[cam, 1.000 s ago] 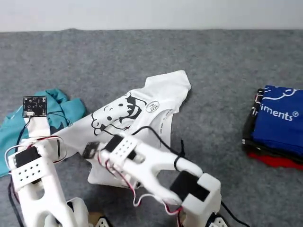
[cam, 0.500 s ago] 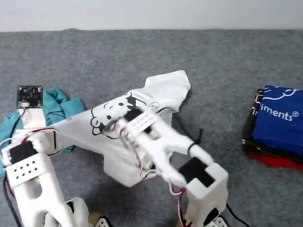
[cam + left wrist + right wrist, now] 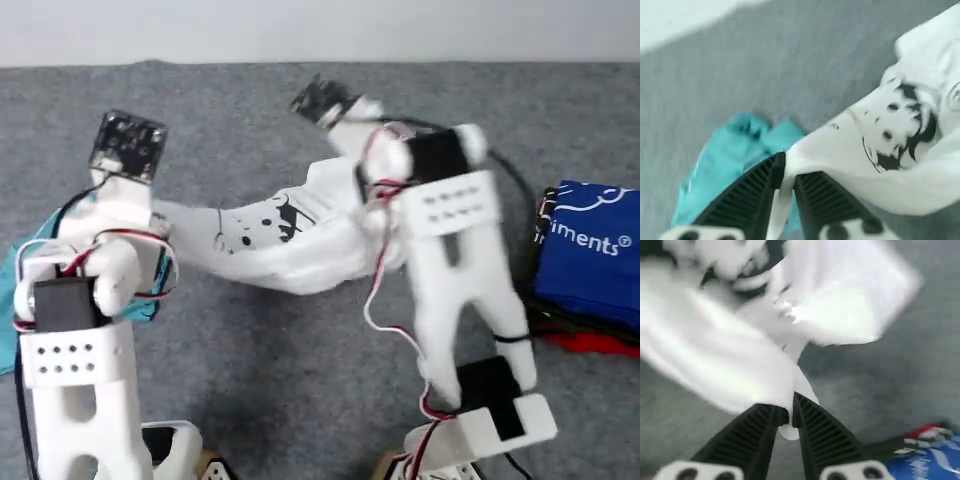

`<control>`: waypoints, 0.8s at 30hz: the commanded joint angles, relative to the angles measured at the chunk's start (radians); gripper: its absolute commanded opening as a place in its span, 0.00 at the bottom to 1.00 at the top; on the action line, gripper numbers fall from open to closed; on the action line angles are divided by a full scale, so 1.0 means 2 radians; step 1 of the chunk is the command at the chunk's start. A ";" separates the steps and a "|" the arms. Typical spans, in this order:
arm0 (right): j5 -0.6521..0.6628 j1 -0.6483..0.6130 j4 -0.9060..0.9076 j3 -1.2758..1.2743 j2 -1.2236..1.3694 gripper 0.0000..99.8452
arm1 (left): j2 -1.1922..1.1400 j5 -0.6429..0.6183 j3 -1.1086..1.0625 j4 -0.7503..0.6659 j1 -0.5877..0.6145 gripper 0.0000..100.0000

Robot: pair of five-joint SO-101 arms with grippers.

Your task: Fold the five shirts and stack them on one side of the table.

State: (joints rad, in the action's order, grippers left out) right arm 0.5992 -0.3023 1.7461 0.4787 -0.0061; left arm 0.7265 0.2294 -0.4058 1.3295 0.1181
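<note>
A white shirt (image 3: 285, 235) with a black cartoon print hangs stretched between both arms above the grey table. My left gripper (image 3: 786, 172) is shut on one edge of the white shirt (image 3: 880, 150), at the left in the high view. My right gripper (image 3: 790, 415) is shut on another edge of the white shirt (image 3: 740, 360), raised near the middle. A teal shirt (image 3: 735, 155) lies crumpled on the table below the left arm (image 3: 85, 300). A stack of folded shirts (image 3: 585, 265), blue on top, sits at the right edge.
The grey felt table (image 3: 300, 400) runs back to a white wall (image 3: 320, 30). The right arm (image 3: 460, 280) stands tall in the middle, close to the folded stack. Bare felt lies at the front between the arm bases.
Both arms have risen and spread apart, lifting the white shirt off the table. The right arm swung from low at the front up toward the back.
</note>
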 commanded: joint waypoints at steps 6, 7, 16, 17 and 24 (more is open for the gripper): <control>0.051 0.066 0.007 0.260 -0.041 0.01 | 0.007 -0.005 0.194 -0.025 -0.025 0.01; 0.055 0.072 0.007 0.287 -0.041 0.01 | 0.006 -0.005 0.211 -0.038 -0.025 0.01; 0.107 0.137 -0.063 0.443 -0.043 0.01 | 0.007 0.002 0.268 -0.086 -0.045 0.01; 0.114 0.144 -0.074 0.451 -0.043 0.01 | 0.008 0.011 0.268 -0.084 -0.054 0.01; 0.171 0.164 -0.112 0.512 -0.044 0.01 | 0.011 0.081 0.270 -0.044 -0.102 0.01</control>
State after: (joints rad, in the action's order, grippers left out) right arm 0.8907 0.0107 1.5512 1.4362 -0.0660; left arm 0.7296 0.3521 0.1036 1.2252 -0.0644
